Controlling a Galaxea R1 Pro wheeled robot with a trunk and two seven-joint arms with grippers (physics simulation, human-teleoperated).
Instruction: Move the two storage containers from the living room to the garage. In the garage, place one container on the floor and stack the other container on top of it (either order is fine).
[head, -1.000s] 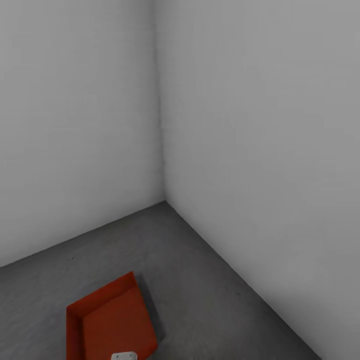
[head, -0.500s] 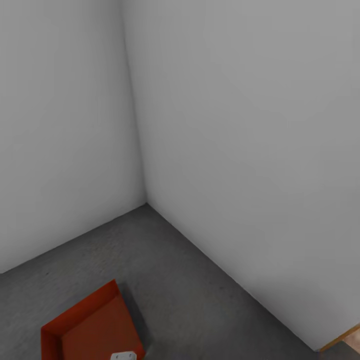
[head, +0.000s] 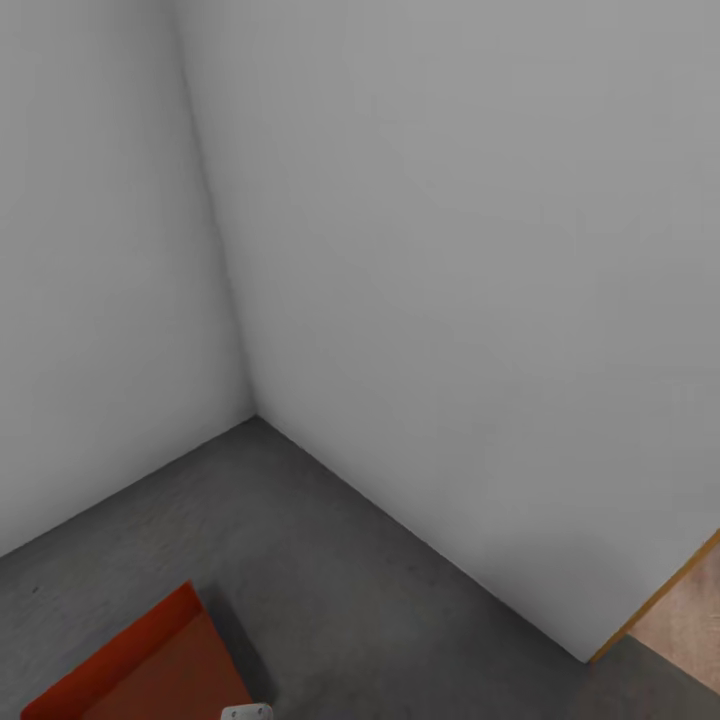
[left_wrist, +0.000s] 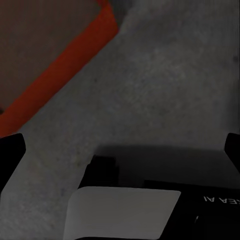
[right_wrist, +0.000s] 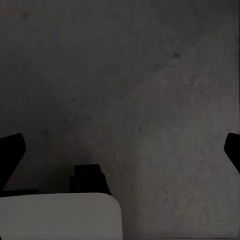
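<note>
grey floor (head: 330, 560); mirrored lettering, perhaps "ea ai"

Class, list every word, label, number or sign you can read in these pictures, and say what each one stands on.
"EA AI", printed upside down in pale letters and cut off at the picture's edge, on the dark robot body in the left wrist view.
No other text: the storage container, walls and floor are unmarked.

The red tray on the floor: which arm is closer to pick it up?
Probably the left. The red tray lies at the head view's lower left, and the left hand sees its edge nearby. The right hand faces bare grey floor. Both look open.
</note>
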